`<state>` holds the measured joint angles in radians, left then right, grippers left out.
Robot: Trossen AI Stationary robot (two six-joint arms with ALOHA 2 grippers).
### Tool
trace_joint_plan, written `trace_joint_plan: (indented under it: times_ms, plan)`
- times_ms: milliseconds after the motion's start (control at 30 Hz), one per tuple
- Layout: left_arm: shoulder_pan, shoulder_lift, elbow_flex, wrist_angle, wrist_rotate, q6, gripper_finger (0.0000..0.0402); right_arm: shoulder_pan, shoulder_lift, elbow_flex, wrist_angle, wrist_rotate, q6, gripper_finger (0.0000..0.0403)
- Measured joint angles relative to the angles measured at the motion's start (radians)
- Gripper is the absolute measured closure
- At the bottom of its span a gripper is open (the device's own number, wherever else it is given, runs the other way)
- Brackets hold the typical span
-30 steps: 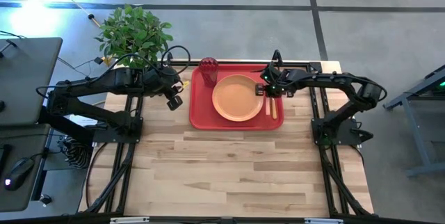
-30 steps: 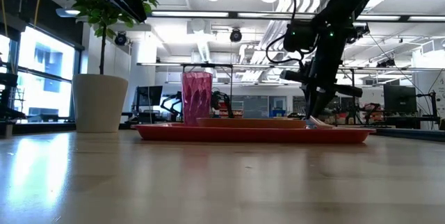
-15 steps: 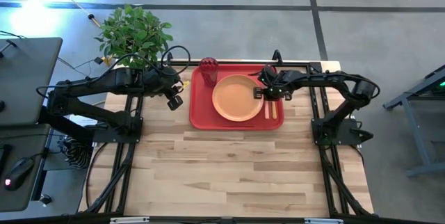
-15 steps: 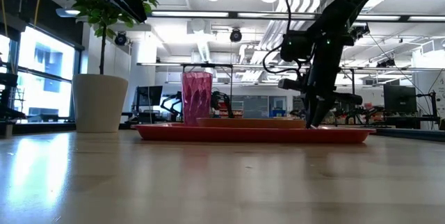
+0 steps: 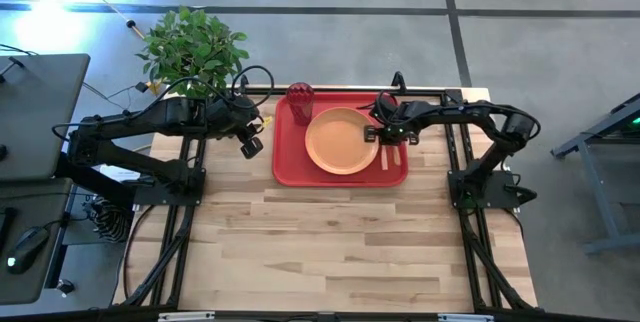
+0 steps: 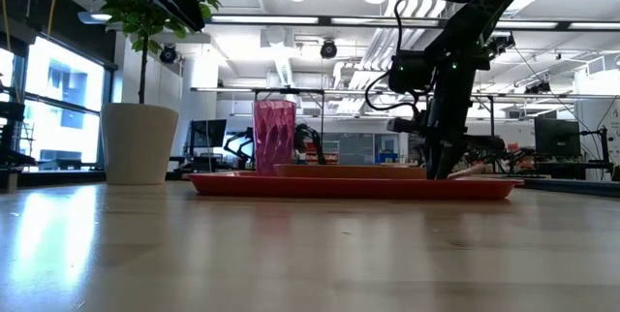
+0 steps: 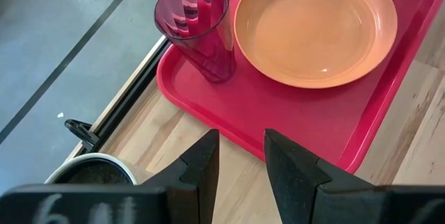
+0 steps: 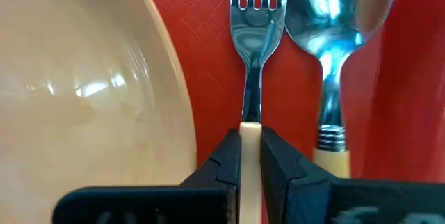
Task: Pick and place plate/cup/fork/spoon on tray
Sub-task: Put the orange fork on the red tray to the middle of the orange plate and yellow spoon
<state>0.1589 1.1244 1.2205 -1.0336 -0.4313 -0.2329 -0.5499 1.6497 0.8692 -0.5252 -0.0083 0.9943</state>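
The red tray (image 5: 290, 157) lies at the table's far middle. On it stand the orange plate (image 5: 342, 141) and the dark red cup (image 5: 300, 97) at its far left corner. The fork (image 8: 257, 15) and the spoon (image 8: 337, 22) lie side by side on the tray floor, right of the plate (image 8: 83, 78). My right gripper (image 5: 384, 132) is down over the tray, shut on the fork. My left gripper (image 7: 240, 158) is open and empty above the table, left of the tray (image 7: 278, 113). My right gripper pinches the fork's pale handle (image 8: 250, 135) between its two fingers, just behind the metal neck. The fingers come from above, pointing down, one on each side of the handle. The fork runs straight out ahead of the fingers, its tines over the tray floor beside the spoon's bowl.
A potted plant (image 5: 192, 50) in a white pot (image 6: 139, 142) stands at the table's far left corner, behind my left arm. Bare wooden table (image 5: 340, 242) spreads out on the near side of the tray.
My right gripper has come down a little toward the tray. It stays shut on the fork. The left arm has kept still.
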Motion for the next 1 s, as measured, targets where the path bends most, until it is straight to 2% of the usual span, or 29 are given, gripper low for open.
trace_joint_plan:
  times_ms: [367, 667, 1000]
  plan:
    - [0.000, 0.000, 0.000, 0.000, 0.000, 0.000, 0.0298, 0.000, 0.002, 0.000, 0.000, 0.002, 0.019, 0.0360]
    - [0.000, 0.000, 0.000, 0.000, 0.001, 0.026, 0.0298, 0.000, 0.000, 0.000, 0.004, 0.003, 0.019, 0.0358]
    - [0.000, -0.001, 0.000, 0.000, 0.001, 0.027, 0.0298, 0.000, 0.000, 0.000, 0.005, 0.010, 0.019, 0.0338]
